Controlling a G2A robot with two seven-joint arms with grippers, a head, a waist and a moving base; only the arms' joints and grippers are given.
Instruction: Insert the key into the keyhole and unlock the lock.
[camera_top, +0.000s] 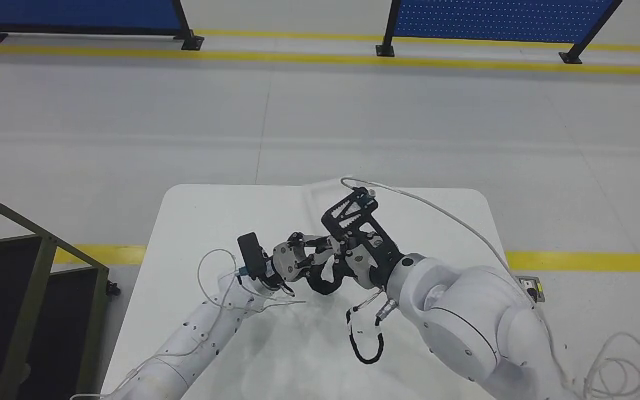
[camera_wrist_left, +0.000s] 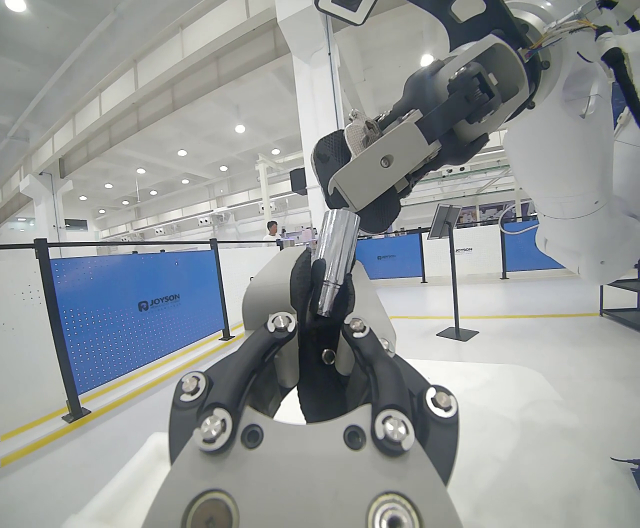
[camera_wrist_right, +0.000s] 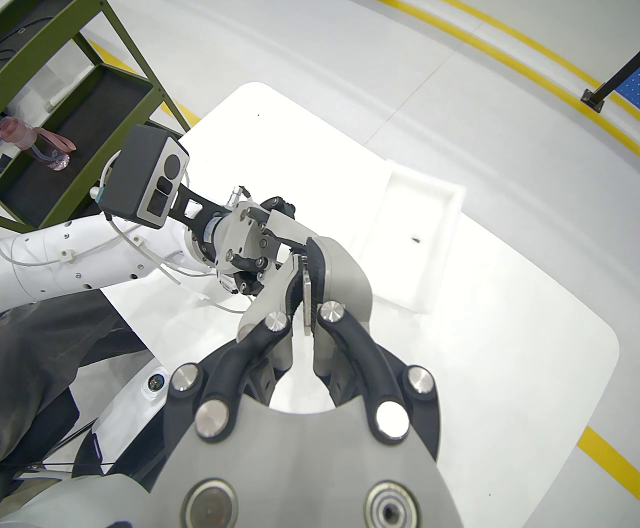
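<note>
Above the middle of the table, the left gripper is clenched on a shiny metal tube. Its black pads pinch the tube's near half, and the tube's open end sticks out past the fingertips. The right gripper, also above the table's middle, has its fingers closed on a flat metal key, held edge-on between the pads. This gripper's tips sit just beside the tube's open end; I cannot tell whether key and tube touch. A white tray lies on the table near one edge.
</note>
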